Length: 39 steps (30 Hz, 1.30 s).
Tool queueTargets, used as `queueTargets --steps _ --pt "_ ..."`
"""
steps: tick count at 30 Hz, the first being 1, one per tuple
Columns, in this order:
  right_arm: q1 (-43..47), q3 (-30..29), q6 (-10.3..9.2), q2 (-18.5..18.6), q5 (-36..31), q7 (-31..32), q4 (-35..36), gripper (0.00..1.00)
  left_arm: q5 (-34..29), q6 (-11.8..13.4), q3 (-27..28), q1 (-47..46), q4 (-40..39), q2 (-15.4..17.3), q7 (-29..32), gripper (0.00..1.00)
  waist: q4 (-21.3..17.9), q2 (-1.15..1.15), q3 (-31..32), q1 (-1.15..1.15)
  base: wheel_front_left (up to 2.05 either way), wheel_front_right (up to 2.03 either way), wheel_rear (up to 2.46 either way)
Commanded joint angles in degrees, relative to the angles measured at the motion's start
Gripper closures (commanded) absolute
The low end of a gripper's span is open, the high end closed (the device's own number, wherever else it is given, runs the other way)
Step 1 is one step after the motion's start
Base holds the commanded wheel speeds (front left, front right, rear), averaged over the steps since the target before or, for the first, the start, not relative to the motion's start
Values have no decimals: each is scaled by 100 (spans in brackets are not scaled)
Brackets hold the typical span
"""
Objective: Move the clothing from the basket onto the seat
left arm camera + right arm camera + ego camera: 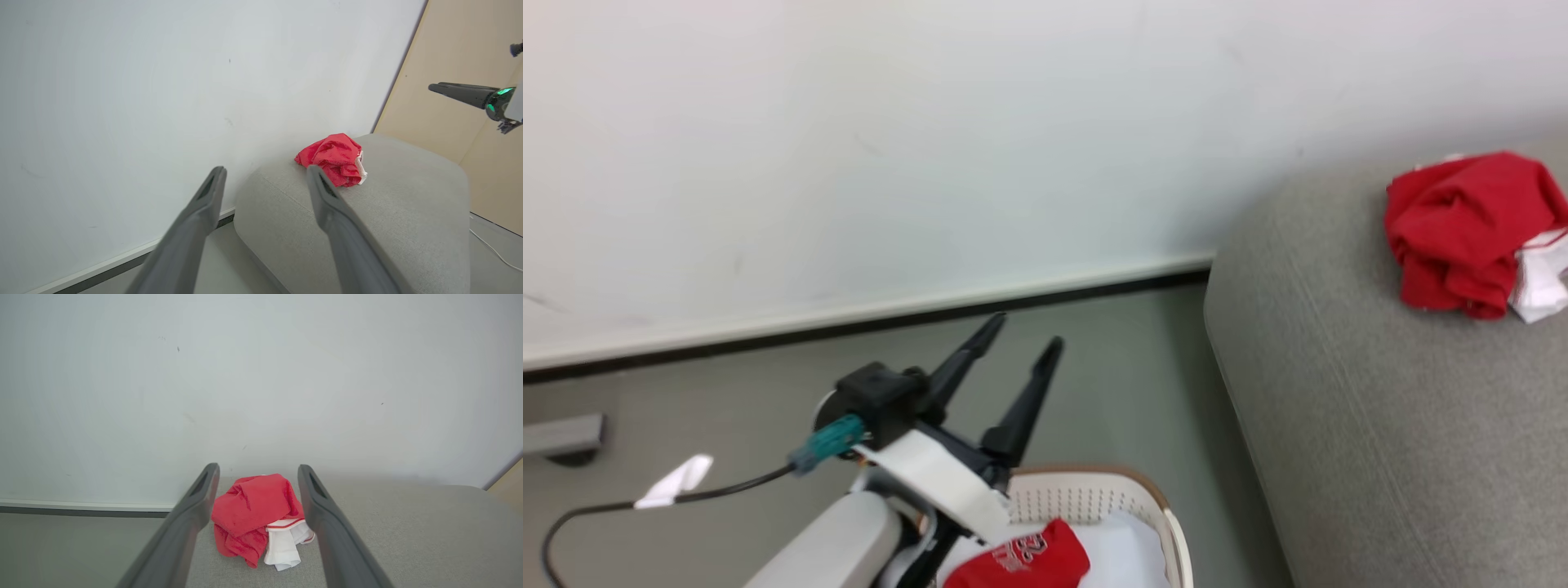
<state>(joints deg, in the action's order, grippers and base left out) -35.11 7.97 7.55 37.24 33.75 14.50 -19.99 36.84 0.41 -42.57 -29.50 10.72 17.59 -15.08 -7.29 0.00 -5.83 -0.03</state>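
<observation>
Status check, task partly done. One bundled garment point(1462, 229), red with a white trimmed part folded under it, lies crumpled on the seat point(1380, 425) near the back edge by the wall point(931, 122), nothing touching it. A second piece, the numbered garment point(1021, 563), red with white lettering, lies in the basket point(1143, 486) at the bottom edge of the head view. It is partly hidden by the left forearm, so I cannot tell how much cloth sits beneath it. The white area beside it may be another garment or the basket's own floor. The basket stands on the floor point(1135, 367), just beside the seat's rounded corner. Left claw point(1025, 333): fingers spread wide, empty, raised above the basket and pointing up toward the wall. Right claw point(258, 468): fingers spread, empty, held over the seat with the bundled garment framed between them but apart from both. Judgement: one transfer complete and at least one left. The next pick looks like the left arm's job, since it is the nearer to the basket. It would need to tip down into the basket and pinch the numbered garment. The loose cloth may trail or snag on the brown rim as it lifts.
</observation>
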Motion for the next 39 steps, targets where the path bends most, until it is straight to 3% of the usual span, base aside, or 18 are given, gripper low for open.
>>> queueTargets --steps 1,12,24,30,39 --pt "215 60 -13 -73 87 -107 226 0 12 67 189 212 -15 74 -9 0 137 0 382 3 0 0 0" --pt "1152 30 -13 -647 139 -1146 1389 0 -91 399 1390 977 -161 332 -8 0 516 0 681 3 0 0 0" --pt "2700 -378 -13 -1666 -16 -2298 1566 0 -519 660 2585 1875 -93 70 -8 0 873 0 730 3 0 0 0" --pt "3214 -132 -13 -2028 -235 -2859 1398 0 -826 543 3124 2389 -166 -230 -8 0 883 0 757 3 0 0 0" --pt "3342 -52 -13 -2632 -701 -2971 946 0 -1405 293 3780 2784 -97 -700 -8 0 862 0 757 3 0 0 0"
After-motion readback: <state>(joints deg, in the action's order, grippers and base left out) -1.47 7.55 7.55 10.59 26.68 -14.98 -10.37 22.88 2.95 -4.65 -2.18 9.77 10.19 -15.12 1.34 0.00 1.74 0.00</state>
